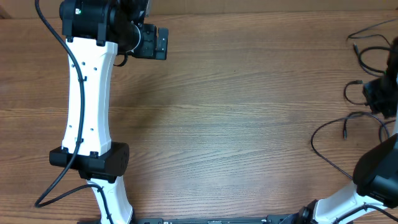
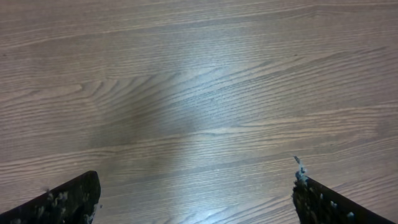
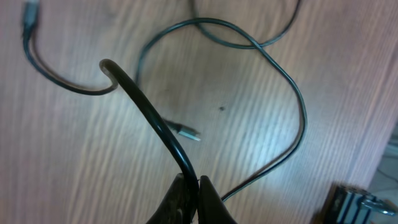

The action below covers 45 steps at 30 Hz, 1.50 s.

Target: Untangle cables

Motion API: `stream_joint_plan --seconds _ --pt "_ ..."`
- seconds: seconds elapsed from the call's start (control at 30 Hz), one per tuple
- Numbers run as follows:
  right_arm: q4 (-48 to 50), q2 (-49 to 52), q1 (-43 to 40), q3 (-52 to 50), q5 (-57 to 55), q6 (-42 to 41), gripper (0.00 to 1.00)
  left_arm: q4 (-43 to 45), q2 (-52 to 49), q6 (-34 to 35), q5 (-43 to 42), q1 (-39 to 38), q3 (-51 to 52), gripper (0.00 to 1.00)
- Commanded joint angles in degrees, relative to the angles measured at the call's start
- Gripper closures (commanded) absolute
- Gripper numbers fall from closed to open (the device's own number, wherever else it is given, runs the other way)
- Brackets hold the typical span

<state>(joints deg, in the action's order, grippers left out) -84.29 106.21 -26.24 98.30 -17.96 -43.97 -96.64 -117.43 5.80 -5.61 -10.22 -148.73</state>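
My right fingers (image 3: 198, 185) are pinched shut on one of the cables (image 3: 149, 106); my left fingers (image 1: 159, 43) stand wide apart, holding nothing.

From overhead, the cables lie in loose black loops at the 3 o'clock edge of the bench (image 1: 236, 124), around my right fingers, while my left fingers sit well apart from them at 11 o'clock over wood grain. In my right wrist view the strand I hold rises from between my fingertips toward 11 o'clock and hooks over at its top. A small plug tip (image 3: 186, 132) lies on the bench just beside it, and a thinner strand (image 3: 292, 93) curves round from 12 to 4 o'clock.
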Motion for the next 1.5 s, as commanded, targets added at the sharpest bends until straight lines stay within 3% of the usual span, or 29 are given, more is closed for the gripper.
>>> stream_joint_plan --seconds 0.0,0.27,0.63,1.03,1.07,1.1,1.13,1.23,1.27,1.3,1.47 --pt "1.3 -0.3 -2.3 -2.6 -0.6 -0.6 0.96 0.7 0.5 -0.7 -0.4 -0.4 1.7 0.02" --pt "9.1 -0.3 -6.4 -12.8 -0.5 -0.6 0.96 2.0 0.5 -1.2 -0.3 -0.3 6.8 0.02" --pt "29.9 -0.3 -7.5 -31.0 6.7 -2.6 0.96 7.2 0.5 -1.1 -5.4 -0.4 7.1 0.02" --pt "38.9 -0.3 -13.3 -31.6 7.8 -0.5 0.96 7.2 0.5 -1.8 -5.2 -0.4 7.1 0.02" --pt "38.8 -0.3 -13.3 -31.6 7.8 -0.5 0.94 7.2 0.5 -1.8 -5.2 -0.4 7.1 0.03" --pt "38.6 -0.3 -13.3 -31.6 8.2 -0.6 0.38 7.2 0.5 -1.8 -5.2 -0.4 7.1 0.02" --pt "38.6 -0.3 -13.3 -31.6 9.7 -0.6 0.0 7.2 0.5 -1.8 -5.2 -0.4 7.1 0.02" --pt "37.0 -0.3 -13.3 -31.6 17.5 -0.6 0.0 7.3 0.5 -1.8 -5.2 -0.4 7.1 0.02" --pt "35.7 -0.3 -13.3 -31.6 18.9 -1.5 0.08 7.3 0.5 -1.8 -5.2 -0.4 7.1 0.02" --pt "33.7 -0.5 -13.3 -31.6 18.9 -4.9 0.14 7.3 0.5 -1.8 -5.2 -0.4 7.1 0.02" --pt "23.8 -4.9 -13.3 -31.6 17.8 -17.7 0.17 6.8 0.5 -2.5 -4.9 -0.4 7.1 0.02"
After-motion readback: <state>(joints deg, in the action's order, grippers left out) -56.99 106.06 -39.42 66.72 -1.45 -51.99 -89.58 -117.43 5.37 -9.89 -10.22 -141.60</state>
